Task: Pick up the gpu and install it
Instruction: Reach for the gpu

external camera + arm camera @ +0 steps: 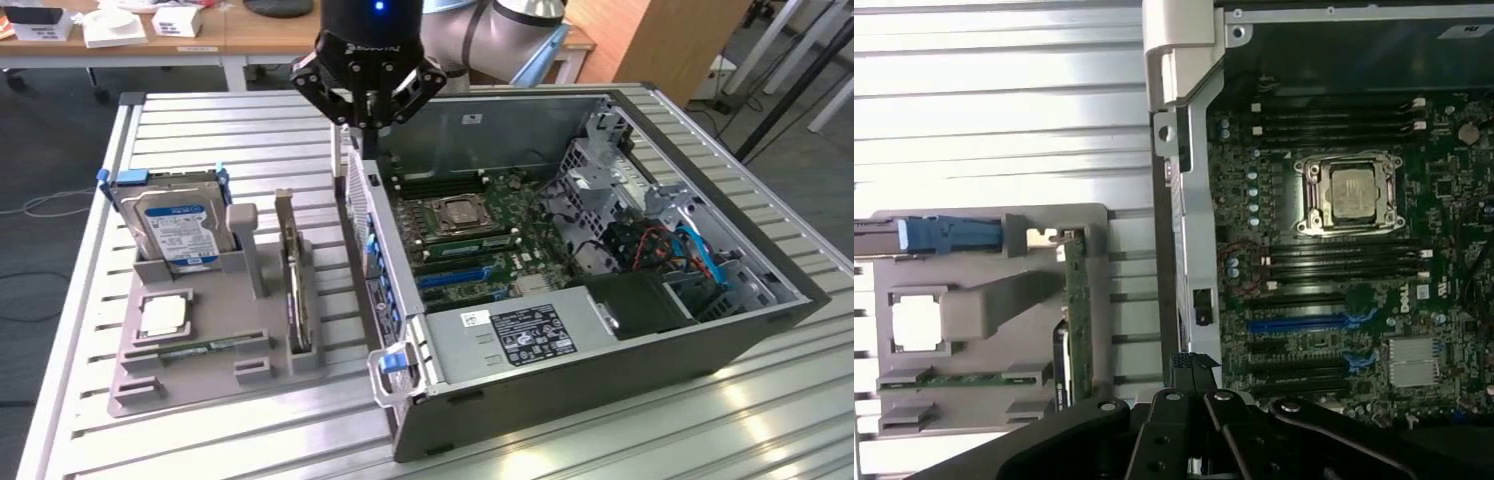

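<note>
Gpu [296, 290] upright in grey holder [174, 385]

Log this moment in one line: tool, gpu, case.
tool: shut, above the open case wall beside the holder | gpu: upright in grey holder, not yet picked | install: not done

The gpu [299, 290] shows a dark green-grey edge, and the holder [200, 375] is pale grey. The hard drive [180, 235] carries a blue-and-white label. The motherboard [501, 225] is green with blue slots [461, 273]. The gripper [370, 125] is black, and the ribbed counter [200, 110] is silver.
</note>
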Available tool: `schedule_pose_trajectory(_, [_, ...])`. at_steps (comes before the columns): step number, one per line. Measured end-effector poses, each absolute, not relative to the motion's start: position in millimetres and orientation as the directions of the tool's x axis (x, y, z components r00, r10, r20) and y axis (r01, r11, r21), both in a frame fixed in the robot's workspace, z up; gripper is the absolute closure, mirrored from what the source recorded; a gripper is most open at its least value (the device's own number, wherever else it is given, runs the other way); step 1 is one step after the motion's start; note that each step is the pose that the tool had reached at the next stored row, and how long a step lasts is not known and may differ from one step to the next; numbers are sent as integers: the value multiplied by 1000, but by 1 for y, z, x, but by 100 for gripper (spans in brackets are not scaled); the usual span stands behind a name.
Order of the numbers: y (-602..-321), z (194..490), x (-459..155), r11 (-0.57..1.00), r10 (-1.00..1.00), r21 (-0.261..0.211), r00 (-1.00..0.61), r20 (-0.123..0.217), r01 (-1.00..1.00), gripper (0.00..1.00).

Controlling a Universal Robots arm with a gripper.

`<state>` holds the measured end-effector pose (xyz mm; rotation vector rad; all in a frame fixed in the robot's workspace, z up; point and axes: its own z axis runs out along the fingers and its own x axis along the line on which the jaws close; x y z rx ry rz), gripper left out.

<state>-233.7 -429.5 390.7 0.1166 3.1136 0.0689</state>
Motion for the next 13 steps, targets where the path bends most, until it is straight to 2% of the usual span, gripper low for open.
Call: schedule_pose_trajectory(13, [-457,381,-273,996,75,45,-997,-23,74,89])
